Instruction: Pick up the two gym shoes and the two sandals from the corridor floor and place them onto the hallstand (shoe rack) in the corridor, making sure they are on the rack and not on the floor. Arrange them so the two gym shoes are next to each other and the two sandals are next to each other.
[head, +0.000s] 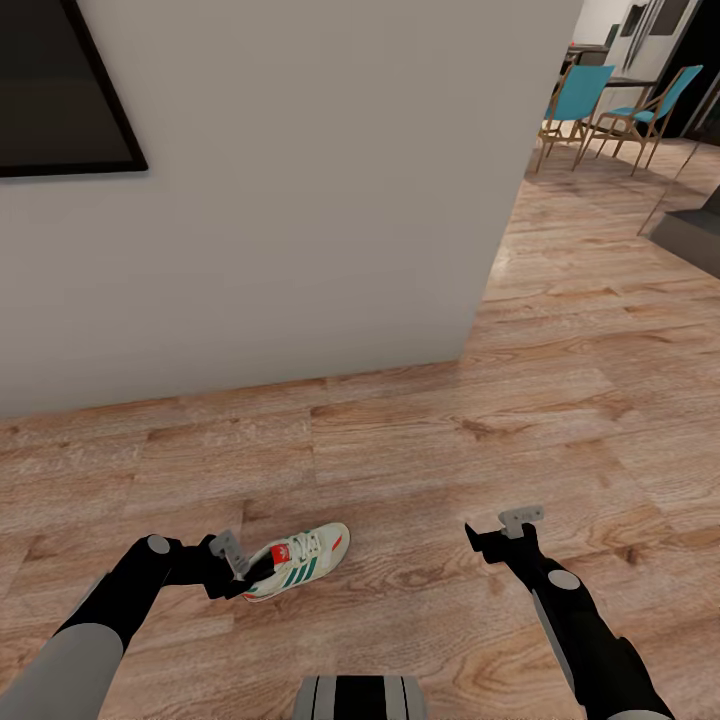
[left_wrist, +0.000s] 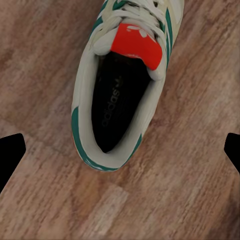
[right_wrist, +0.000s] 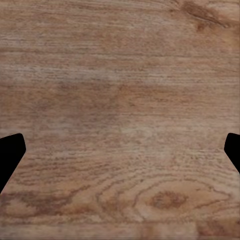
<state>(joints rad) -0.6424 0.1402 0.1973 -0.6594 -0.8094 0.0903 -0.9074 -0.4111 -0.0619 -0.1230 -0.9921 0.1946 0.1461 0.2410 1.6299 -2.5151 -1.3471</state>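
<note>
One gym shoe (head: 298, 561) was what I had to work with, lying on its sole on the corridor floor (head: 520, 400) just ahead of the base, toe pointing away to the right, heel toward my left gripper (head: 237, 568). That gripper sat right at the heel, low over the planks. Through the left wrist camera the shoe (left_wrist: 122, 85) lay between the two dark fingertips (left_wrist: 11, 154), which stood far apart at the edges of the frame and well clear of the collar, so the left pincer was released and held nothing. I could not tell from the head view whether a finger already touched the heel.

My right gripper (head: 500, 535) hung over bare wood off to the right, well apart from the shoe; its wrist camera gave me only floor (right_wrist: 120, 100) between spread fingertips (right_wrist: 10, 155), so it was released and empty too.

I judged the step in hand to be the first pick: reaching for this sneaker with the left arm. No sandals, second sneaker or rack were in sight, just a pale wall (head: 300, 200) ahead and blue chairs (head: 610, 110) far down the room. The next move, as I read it, called for lowering the left fingers around the heel collar, closing on it firmly, then lifting before turning the base to look for the rack
</note>
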